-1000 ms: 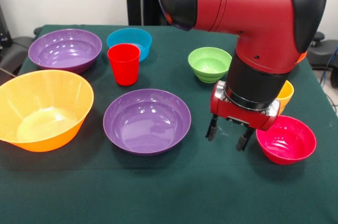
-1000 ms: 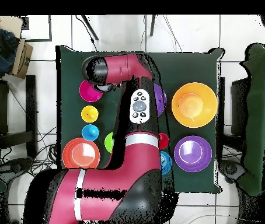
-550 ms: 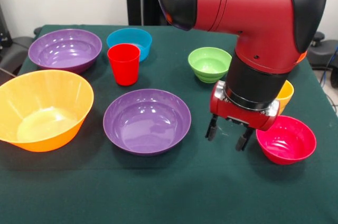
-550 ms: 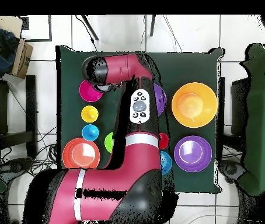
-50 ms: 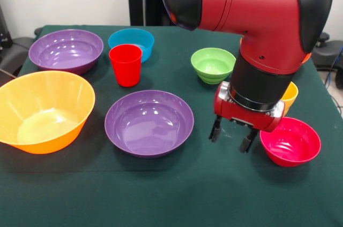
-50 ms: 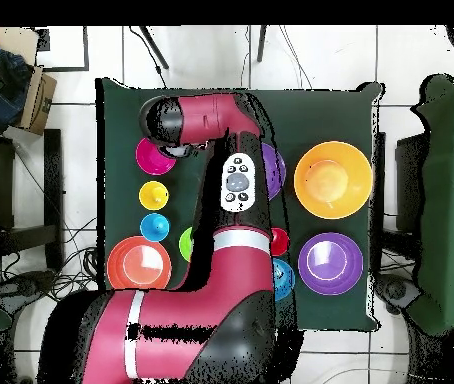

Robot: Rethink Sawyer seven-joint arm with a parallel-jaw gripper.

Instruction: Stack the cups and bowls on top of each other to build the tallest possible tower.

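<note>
My gripper [image 5: 231,140] hangs open and empty just above the green cloth, between the near purple bowl [image 5: 149,122] and the magenta-pink bowl [image 5: 290,141]. A yellow cup [image 5: 290,96] peeks out behind my wrist. The red cup [image 5: 125,65] stands upright in front of the blue bowl [image 5: 131,41]. A second purple bowl [image 5: 66,50], the big yellow-orange bowl [image 5: 43,110] and the green bowl [image 5: 212,64] sit apart on the cloth. From overhead, a light blue cup [image 6: 153,227] and the orange bowl [image 6: 138,263] also show. Nothing is stacked.
The table [image 5: 177,200] has a dark green cloth, with a bare strip along its near edge. My arm [image 6: 233,190] covers the middle of the table from overhead. Chairs and a cardboard box [image 6: 37,98] stand beyond the table's sides.
</note>
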